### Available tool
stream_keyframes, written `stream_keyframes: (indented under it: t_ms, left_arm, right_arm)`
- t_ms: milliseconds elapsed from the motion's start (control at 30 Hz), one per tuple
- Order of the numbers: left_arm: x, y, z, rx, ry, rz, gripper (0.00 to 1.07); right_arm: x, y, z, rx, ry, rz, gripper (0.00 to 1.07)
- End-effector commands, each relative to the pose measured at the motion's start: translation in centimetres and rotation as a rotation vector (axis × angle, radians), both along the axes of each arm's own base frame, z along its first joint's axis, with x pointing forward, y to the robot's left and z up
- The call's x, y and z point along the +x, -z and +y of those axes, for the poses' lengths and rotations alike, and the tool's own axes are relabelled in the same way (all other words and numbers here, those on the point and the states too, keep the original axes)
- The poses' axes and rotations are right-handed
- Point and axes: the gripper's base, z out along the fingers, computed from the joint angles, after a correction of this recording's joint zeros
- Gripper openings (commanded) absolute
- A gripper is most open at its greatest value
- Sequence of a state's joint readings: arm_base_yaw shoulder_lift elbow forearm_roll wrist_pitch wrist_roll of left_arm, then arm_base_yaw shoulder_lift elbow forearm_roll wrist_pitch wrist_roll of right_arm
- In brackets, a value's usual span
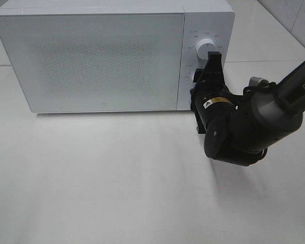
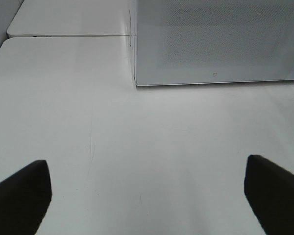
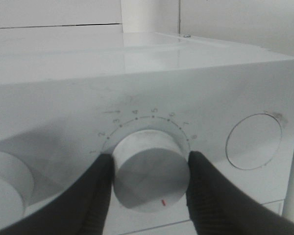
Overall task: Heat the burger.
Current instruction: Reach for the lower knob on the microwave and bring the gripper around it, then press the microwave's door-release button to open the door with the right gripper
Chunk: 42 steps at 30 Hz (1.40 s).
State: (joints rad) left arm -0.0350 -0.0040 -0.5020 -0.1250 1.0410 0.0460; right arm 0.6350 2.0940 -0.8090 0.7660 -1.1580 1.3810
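Right gripper [image 3: 150,169] part-closed, pinching numbered dial [image 3: 148,182] on microwave [image 1: 91,61]. Microwave at bench [image 1: 117,183] rear edge, door [image 1: 86,66] shut, contents unseen. Left gripper [image 2: 147,196] wide open, empty.

This looks like a robot test lab dressed as a kitchen corner, not a lived-in home. A white microwave [image 1: 91,61] stands along the far edge of a plain white surface [image 1: 117,193], and a second white surface [image 2: 63,19] butts against that far edge. Pale wall tiles [image 1: 295,15] rise behind. A black robot arm [image 1: 295,86] reaches in, its right pincer [image 3: 149,171] clasping the microwave's dial [image 3: 147,147].
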Motion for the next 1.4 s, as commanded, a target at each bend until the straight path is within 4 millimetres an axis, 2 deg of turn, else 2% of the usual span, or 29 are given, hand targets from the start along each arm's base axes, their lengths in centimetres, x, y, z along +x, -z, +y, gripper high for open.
stream_keyframes:
  t_ms: [33,67,167,200,267,300,333,600,700,833,900,933,967,1100,1233,1400]
  left_arm:
    - [-0.3,0.0,0.0,-0.003,-0.001,-0.023,1.0]
    - [-0.3,0.0,0.0,-0.003,-0.001,-0.023,1.0]
    - [-0.3,0.0,0.0,-0.003,-0.001,-0.023,1.0]
    - [-0.3,0.0,0.0,-0.003,-0.001,-0.023,1.0]
    - [-0.3,0.0,0.0,-0.003,-0.001,-0.023,1.0]
    - [-0.3,0.0,0.0,-0.003,-0.001,-0.023,1.0]
    - [-0.3,0.0,0.0,-0.003,-0.001,-0.023,1.0]
    - [-0.3,0.0,0.0,-0.003,-0.001,-0.023,1.0]
    - [-0.3,0.0,0.0,-0.003,-0.001,-0.023,1.0]
    - [-0.3,0.0,0.0,-0.003,-0.001,-0.023,1.0]
    - [-0.3,0.0,0.0,-0.003,-0.001,-0.023,1.0]
    - [-0.3,0.0,0.0,-0.003,-0.001,-0.023,1.0]
    - [-0.3,0.0,0.0,-0.003,-0.001,-0.023,1.0]
    - [-0.3,0.0,0.0,-0.003,-0.001,-0.023,1.0]
    - [-0.3,0.0,0.0,-0.003,-0.001,-0.023,1.0]
    - [-0.3,0.0,0.0,-0.003,-0.001,-0.023,1.0]
  right_arm:
    - [1.0,-1.5,0.6,-0.003,-0.01,-0.078,0.47]
    - [1.0,-1.5,0.5,-0.01,-0.006,-0.076,0.55]
    - [1.0,-1.5,0.5,-0.017,-0.007,-0.076,0.59]
    - [1.0,-1.5,0.5,-0.027,-0.01,-0.074,0.67]
    - [0.8,-1.3,0.5,-0.035,-0.012,-0.066,0.7]
    - [0.7,-1.3,0.4,-0.04,-0.013,-0.065,0.76]
    - [0.5,-1.4,0.3,-0.065,-0.029,-0.052,0.78]
    - [-1.2,-2.0,0.0,-0.232,-0.163,0.023,0.75]
    - [-2.8,-1.7,-0.2,-0.363,-0.287,0.141,0.75]
    - [-3.8,-1.7,-0.5,-0.473,-0.371,0.216,0.75]
    - [-4.6,-2.2,-0.7,-0.594,-0.46,0.255,0.75]
    - [-4.6,-2.2,-0.7,-0.594,-0.46,0.255,0.75]
    - [-4.9,-2.5,-0.6,-0.684,-0.534,0.27,0.75]
    - [-5.4,-3.4,-0.5,-0.814,-0.641,0.268,0.75]
    - [-6.4,-4.4,-0.3,-1.008,-0.83,0.26,0.75]
    - [-7.2,-4.7,-0.1,-1.12,-0.976,0.256,0.75]
